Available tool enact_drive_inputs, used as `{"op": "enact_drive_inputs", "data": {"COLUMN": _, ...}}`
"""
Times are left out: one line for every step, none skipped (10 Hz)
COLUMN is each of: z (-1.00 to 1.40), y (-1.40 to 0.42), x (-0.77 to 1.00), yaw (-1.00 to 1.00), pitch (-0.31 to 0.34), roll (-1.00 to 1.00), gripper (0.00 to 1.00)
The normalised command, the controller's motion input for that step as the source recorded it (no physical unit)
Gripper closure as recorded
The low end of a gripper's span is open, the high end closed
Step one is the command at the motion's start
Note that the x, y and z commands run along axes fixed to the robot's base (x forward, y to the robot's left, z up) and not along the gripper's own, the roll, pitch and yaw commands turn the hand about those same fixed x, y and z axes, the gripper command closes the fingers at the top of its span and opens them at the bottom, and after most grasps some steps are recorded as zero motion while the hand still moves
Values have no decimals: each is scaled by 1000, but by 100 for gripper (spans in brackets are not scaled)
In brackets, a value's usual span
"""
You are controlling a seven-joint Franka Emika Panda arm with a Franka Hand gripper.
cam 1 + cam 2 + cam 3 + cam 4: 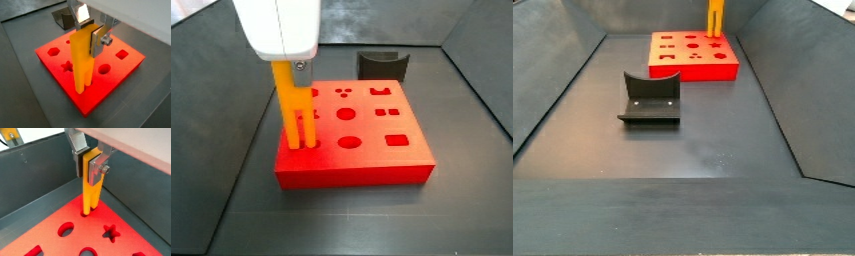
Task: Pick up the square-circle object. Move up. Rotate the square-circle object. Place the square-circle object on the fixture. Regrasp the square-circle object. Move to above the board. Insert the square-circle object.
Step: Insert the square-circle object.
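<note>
The board (372, 135) lies flat on the dark floor; the fixture (648, 98) stands apart from it. Above one board corner the end effector (93, 162) clamps the square-circle object (90, 190) upright — its lower tip seems just above a hole there.

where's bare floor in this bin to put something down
The widest bare patch is the dark grey floor in front of the black notched fixture, out to the bin walls. A narrower strip runs between the fixture and the flat red board. It is crowded at the board's corner, where the gripper holds the yellow-orange peg upright with closed jaws.
</note>
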Motion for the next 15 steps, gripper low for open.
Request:
{"op": "enact_drive_inputs", "data": {"z": -214, "y": 0, "x": 217, "yaw": -74, "pitch": -124, "roll": -11, "gripper": 100}}
{"op": "enact_drive_inputs", "data": {"z": -331, "y": 0, "x": 14, "yaw": -80, "pitch": -63, "roll": 0, "gripper": 100}}
{"op": "enact_drive_inputs", "data": {"z": -446, "y": 0, "x": 0, "yaw": -60, "pitch": 0, "roll": 50, "gripper": 100}}
{"op": "enact_drive_inputs", "data": {"z": -503, "y": 17, "x": -120, "yaw": -83, "pitch": 19, "roll": 83, "gripper": 100}}
{"op": "enact_drive_inputs", "data": {"z": -486, "y": 46, "x": -57, "yaw": -151, "pitch": 34, "roll": 89, "gripper": 100}}
{"op": "enact_drive_inputs", "data": {"z": -451, "y": 80, "x": 0, "yaw": -186, "pitch": 27, "roll": 69, "gripper": 100}}
{"op": "enact_drive_inputs", "data": {"z": -480, "y": 69, "x": 71, "yaw": -197, "pitch": 0, "roll": 60, "gripper": 100}}
{"op": "enact_drive_inputs", "data": {"z": -577, "y": 20, "x": 63, "yaw": -160, "pitch": -49, "roll": 66, "gripper": 100}}
{"op": "enact_drive_inputs", "data": {"z": -583, "y": 0, "x": 329, "yaw": -89, "pitch": -13, "roll": 39, "gripper": 100}}
{"op": "enact_drive_inputs", "data": {"z": -563, "y": 0, "x": 289, "yaw": -54, "pitch": -17, "roll": 63, "gripper": 100}}
{"op": "enact_drive_inputs", "data": {"z": -686, "y": -26, "x": 134, "yaw": -29, "pitch": -90, "roll": 87, "gripper": 100}}
{"op": "enact_drive_inputs", "data": {"z": -763, "y": -31, "x": 57, "yaw": -26, "pitch": -100, "roll": 123, "gripper": 100}}
{"op": "enact_drive_inputs", "data": {"z": -586, "y": 0, "x": 91, "yaw": -17, "pitch": -103, "roll": 43, "gripper": 100}}
{"op": "enact_drive_inputs", "data": {"z": -154, "y": 0, "x": 0, "yaw": 0, "pitch": -170, "roll": 0, "gripper": 100}}
{"op": "enact_drive_inputs", "data": {"z": 0, "y": 0, "x": -23, "yaw": 0, "pitch": -6, "roll": 0, "gripper": 100}}
